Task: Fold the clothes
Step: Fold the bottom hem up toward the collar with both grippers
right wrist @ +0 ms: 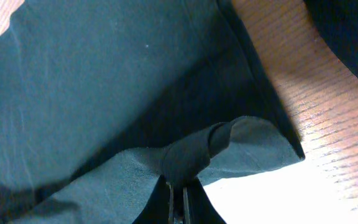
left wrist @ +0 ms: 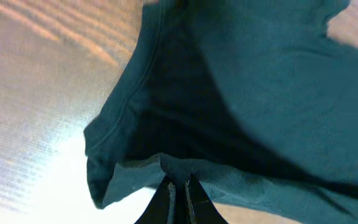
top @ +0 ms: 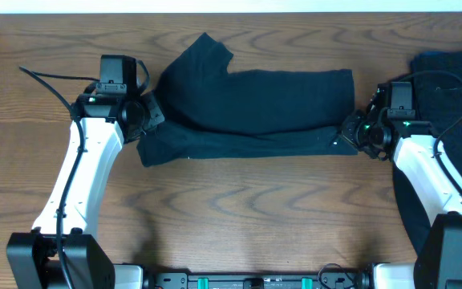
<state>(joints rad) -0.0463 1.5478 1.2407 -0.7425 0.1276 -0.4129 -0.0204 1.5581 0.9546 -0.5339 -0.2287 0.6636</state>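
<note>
We've got a brown wood-grain table [top: 239, 209] filling the overhead view, with wavy grain bands. A thin white strip [top: 295, 5] runs along the far edge. In both wrist views, bright glare washes the tabletop pale near the lens.

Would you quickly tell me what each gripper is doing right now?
Left gripper: shut on the shirt.
Right gripper: shut on the shirt.

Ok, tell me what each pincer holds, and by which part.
Both grip the same dark navy garment: the left pincer pinches its left edge at the hem, the right pincer a bunched fold at its right edge.
</note>
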